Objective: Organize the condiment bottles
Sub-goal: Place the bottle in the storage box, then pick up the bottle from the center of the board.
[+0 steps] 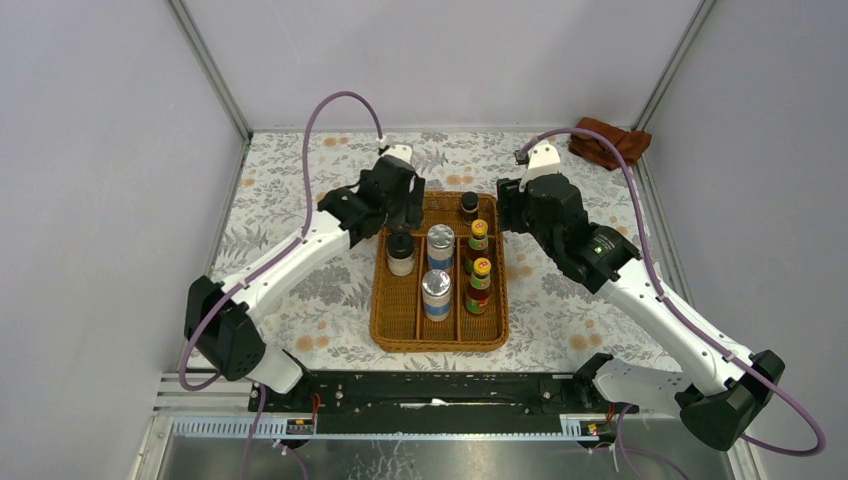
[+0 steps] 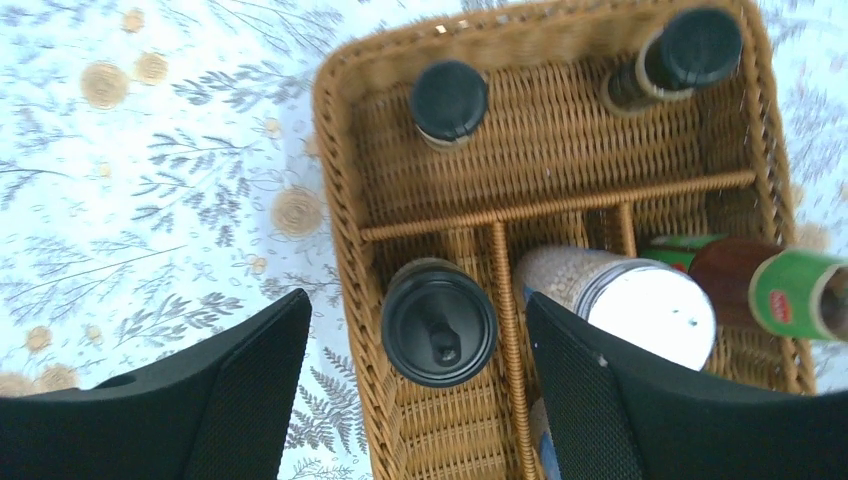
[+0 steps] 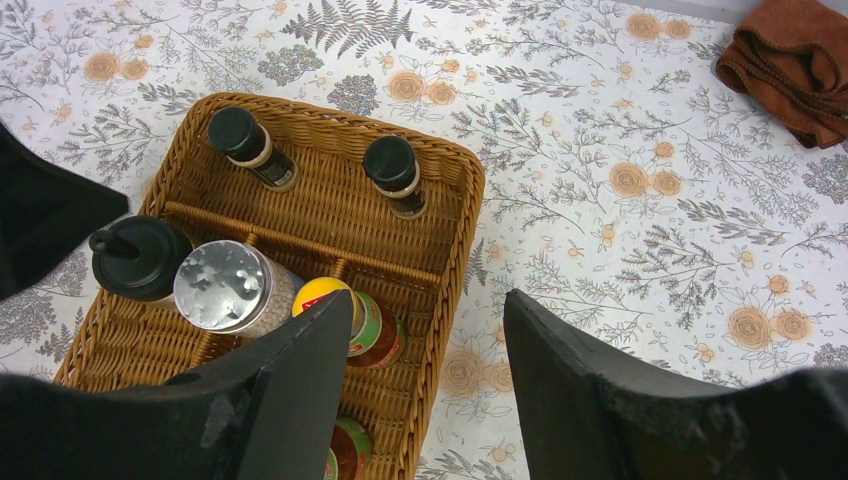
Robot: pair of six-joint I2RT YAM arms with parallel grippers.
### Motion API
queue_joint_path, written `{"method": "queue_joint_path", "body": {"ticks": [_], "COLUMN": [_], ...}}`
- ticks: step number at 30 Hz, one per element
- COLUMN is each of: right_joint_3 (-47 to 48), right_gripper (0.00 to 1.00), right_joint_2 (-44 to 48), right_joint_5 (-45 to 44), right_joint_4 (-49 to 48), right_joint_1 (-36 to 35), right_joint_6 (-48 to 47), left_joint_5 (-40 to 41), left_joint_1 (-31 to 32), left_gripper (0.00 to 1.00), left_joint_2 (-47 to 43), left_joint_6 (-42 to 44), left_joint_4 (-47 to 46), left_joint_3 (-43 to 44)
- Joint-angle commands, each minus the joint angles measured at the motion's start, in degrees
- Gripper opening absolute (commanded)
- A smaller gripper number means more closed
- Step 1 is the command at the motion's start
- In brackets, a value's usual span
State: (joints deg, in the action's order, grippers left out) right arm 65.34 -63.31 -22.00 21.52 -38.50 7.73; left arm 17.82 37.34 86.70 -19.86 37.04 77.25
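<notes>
L gripper (image 2: 418, 308) up over the far-left part of the wicker tray (image 1: 440, 345), fingers spread wide, nothing in them. On its wrist cam the black-lidded jar (image 2: 438, 322) shows between the two fingers w/ gaps both sides, no contact. Jar stands upright in the tray's left lane. Mid lane: silver-lidded shaker (image 1: 440, 245), then 2nd shaker (image 1: 436, 293) just nearer the bases, both upright. Right lane: red sauce bottle (image 1: 479, 240), yellow cap, and 2nd sauce bottle (image 1: 481, 282) close by on the near side. Far cross compartment: tiny dark bottle (image 3: 240, 140) on the left, 2nd tiny bottle (image 3: 392, 170) to the right, apart from each other. R gripper (image 3: 428, 300) hovers by the tray's far-right corner, part open & empty. Rust-brown cloth (image 1: 610, 140) sits bunched at the far-right corner of the table (image 1: 290, 200), well apart from the tray.
</notes>
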Motion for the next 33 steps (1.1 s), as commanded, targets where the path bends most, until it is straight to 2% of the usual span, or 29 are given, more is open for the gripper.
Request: {"method": "queue_joint_path", "body": {"ticks": [1,8,15,24,28,29,33], "right_joint_3": [0.14,-1.05,-2.68,-4.46,-5.16,-5.33,-5.75], "right_gripper": [0.65,0.65,0.65,0.65,0.65,0.65,0.65], "right_joint_2": [1.28,1.71,2.11,3.29,4.49,4.82,6.26], "right_joint_5": [-0.79,-0.31,0.82,2.11,3.05,3.28,3.92], "right_joint_4": [-1.29,-2.12,-3.18,-3.77,-3.69,-3.62,-3.59], "right_joint_1": [0.39,0.44,0.37,0.44,0.45,0.42,0.44], "right_joint_6": [-0.60,-0.63,-0.19,0.13,0.70,0.79,0.85], "left_joint_5": [10.10,21.54,28.64,29.50,27.91,27.62,27.47], "left_joint_1": [0.35,-0.68,-1.21,-1.19,-1.20,-1.40,-2.23], "left_gripper": [0.83,0.84,0.84,0.84,0.84,0.86,0.88], "left_joint_2": [-3.71,-11.35,-20.18,-32.45,-38.18,-39.23,-39.55], "left_joint_6": [-5.52,-21.18,-42.76,-70.58,-75.54,-76.45,-78.25], "left_joint_4": [6.40,17.75,30.35,46.19,46.63,46.58,46.59], "left_joint_3": [5.02,5.49,1.33,-6.30,-10.43,-11.53,-14.94]}}
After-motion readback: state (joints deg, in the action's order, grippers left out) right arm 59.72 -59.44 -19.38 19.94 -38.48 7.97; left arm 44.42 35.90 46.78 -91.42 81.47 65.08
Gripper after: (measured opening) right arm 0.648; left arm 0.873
